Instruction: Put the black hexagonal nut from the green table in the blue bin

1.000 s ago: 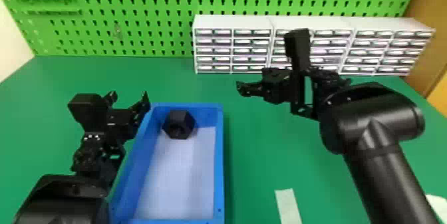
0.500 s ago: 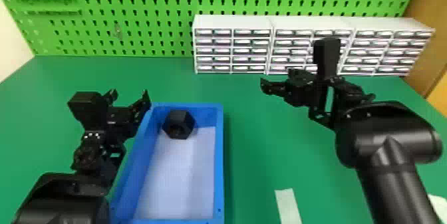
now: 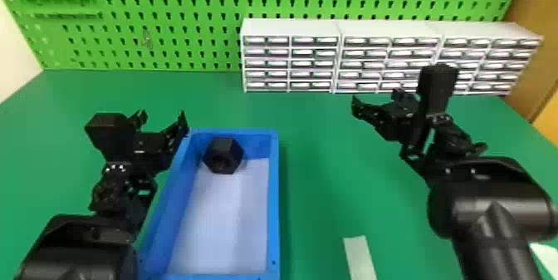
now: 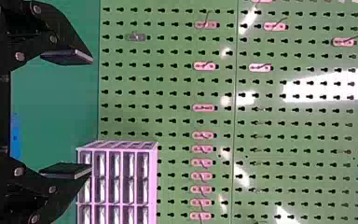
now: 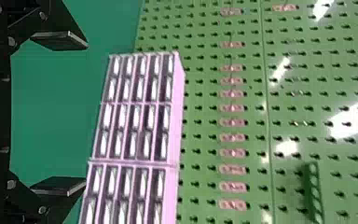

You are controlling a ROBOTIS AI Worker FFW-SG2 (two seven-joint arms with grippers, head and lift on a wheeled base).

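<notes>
lying near left gripper (image 3: 162,116) — nut (image 3: 224,155)

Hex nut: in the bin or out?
In: the black hexagonal nut sits inside the blue bin, at its far end, within the walls.

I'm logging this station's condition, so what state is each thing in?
Black hexagonal nut: inside the bin, near its far end, unheld.
Blue rectangular bin: open-topped, on the green table.
Left black two-fingered hand: open, empty.
Right black two-fingered hand: open, empty.
White multi-drawer cabinets: standing at the table's back.
</notes>
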